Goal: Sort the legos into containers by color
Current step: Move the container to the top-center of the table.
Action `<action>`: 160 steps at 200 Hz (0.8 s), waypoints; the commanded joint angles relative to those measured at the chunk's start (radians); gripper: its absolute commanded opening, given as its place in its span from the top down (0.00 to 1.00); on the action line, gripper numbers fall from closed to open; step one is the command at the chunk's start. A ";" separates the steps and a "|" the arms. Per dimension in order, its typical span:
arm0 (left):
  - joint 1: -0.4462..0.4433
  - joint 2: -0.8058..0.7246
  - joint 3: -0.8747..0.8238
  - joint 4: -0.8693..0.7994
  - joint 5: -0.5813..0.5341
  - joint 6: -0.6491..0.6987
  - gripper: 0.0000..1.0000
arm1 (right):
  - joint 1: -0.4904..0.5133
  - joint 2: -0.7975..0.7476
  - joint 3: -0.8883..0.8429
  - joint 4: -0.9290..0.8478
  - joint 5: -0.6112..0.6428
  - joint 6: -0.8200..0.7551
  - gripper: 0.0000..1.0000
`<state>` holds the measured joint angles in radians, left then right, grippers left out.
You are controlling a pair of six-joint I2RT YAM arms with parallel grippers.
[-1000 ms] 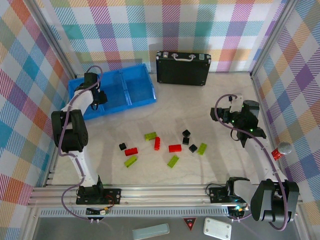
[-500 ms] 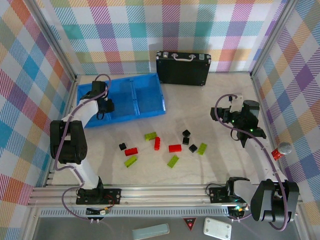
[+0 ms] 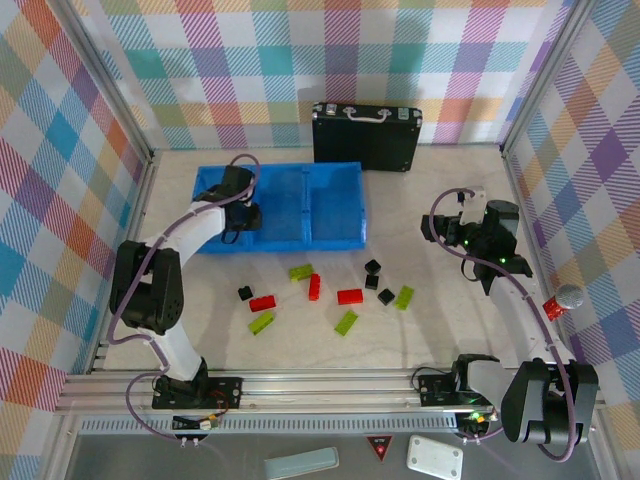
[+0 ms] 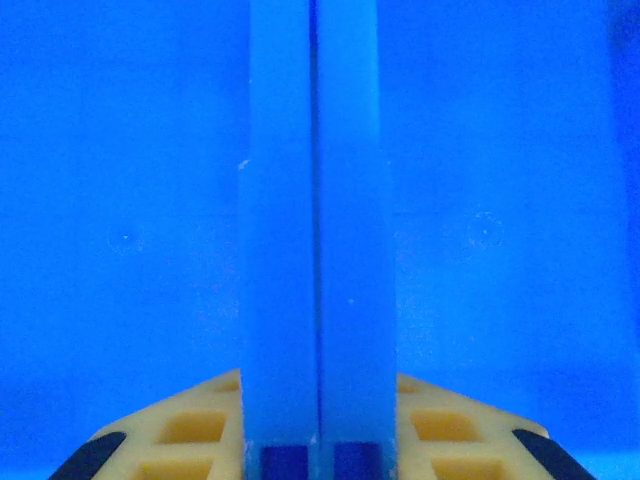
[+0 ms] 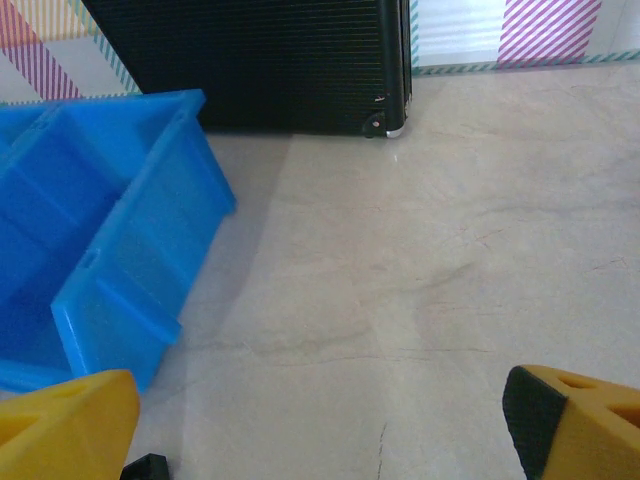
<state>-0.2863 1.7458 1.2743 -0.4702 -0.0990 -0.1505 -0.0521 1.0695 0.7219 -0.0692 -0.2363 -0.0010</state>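
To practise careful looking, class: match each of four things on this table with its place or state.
1 blue bin
2 black briefcase
3 left gripper
4 right gripper

A open, holding nothing
B at the back wall
C clamped on a divider
D just behind the legos

Pairs: 1-D, 2-B, 3-C, 4-A
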 commanded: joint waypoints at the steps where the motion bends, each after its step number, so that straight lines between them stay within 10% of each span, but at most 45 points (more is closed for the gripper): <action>1: -0.060 0.005 0.070 0.105 0.034 -0.137 0.98 | 0.004 -0.010 0.012 0.014 -0.017 -0.001 0.06; 160: -0.321 0.222 0.248 0.172 -0.094 -0.374 0.91 | 0.004 0.003 0.006 0.030 -0.035 0.010 0.06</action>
<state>-0.5823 1.9446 1.4731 -0.4358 -0.2634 -0.3969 -0.0521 1.0698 0.7219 -0.0685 -0.2474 -0.0002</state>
